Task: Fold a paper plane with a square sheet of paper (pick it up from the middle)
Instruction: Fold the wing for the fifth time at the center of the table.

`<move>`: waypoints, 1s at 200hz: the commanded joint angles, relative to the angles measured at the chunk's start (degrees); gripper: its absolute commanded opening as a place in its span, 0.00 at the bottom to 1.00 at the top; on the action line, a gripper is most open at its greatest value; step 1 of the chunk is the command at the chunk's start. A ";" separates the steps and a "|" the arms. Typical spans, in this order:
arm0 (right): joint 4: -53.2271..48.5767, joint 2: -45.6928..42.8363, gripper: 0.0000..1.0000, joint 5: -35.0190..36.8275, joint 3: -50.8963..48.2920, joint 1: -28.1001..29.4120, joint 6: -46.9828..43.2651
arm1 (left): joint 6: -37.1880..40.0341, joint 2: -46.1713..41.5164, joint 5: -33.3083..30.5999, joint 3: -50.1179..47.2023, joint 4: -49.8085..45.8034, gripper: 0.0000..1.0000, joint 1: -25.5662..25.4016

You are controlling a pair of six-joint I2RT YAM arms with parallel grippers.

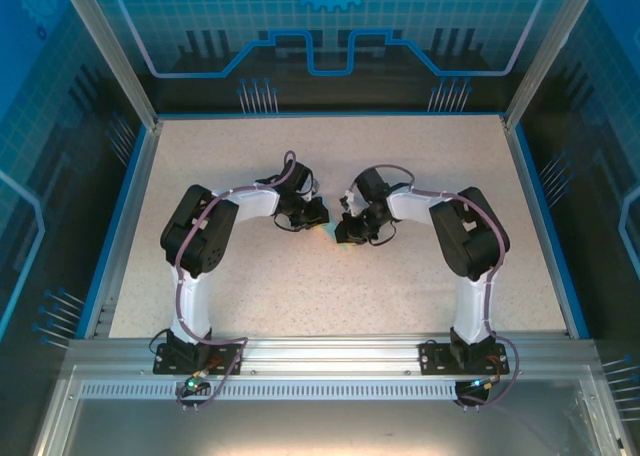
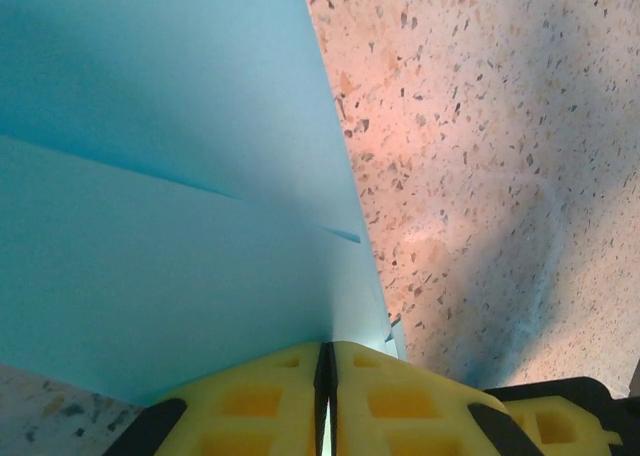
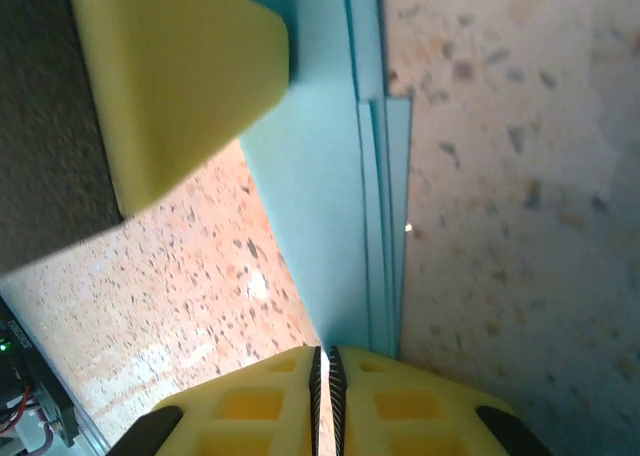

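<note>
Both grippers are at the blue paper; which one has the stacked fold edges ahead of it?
The right gripper: layered edges of the paper run straight from its nearly shut jaws. The left gripper faces broad flat panels.

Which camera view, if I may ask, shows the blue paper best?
Left wrist: the blue paper spreads wide, creases plain. Right wrist gives its stacked edges; in the top view it is mostly hidden.

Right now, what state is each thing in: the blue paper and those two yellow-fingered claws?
blue paper: folded into several overlapping layers, pinched by the left gripper.
left gripper: shut, fingers clamped on the paper.
right gripper: nearly shut, fingers at the paper's stacked edges.
</note>
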 commanded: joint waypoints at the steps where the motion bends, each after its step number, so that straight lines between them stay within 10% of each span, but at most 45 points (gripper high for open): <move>1: -7.81 -2.23 0.14 0.56 -2.56 -0.55 -1.88 | 1.70 2.88 -3.65 0.24 -4.60 0.14 0.16; 200: -8.93 0.99 0.14 4.64 2.21 1.66 -3.17 | -0.05 3.40 -5.49 2.15 -7.57 0.15 0.15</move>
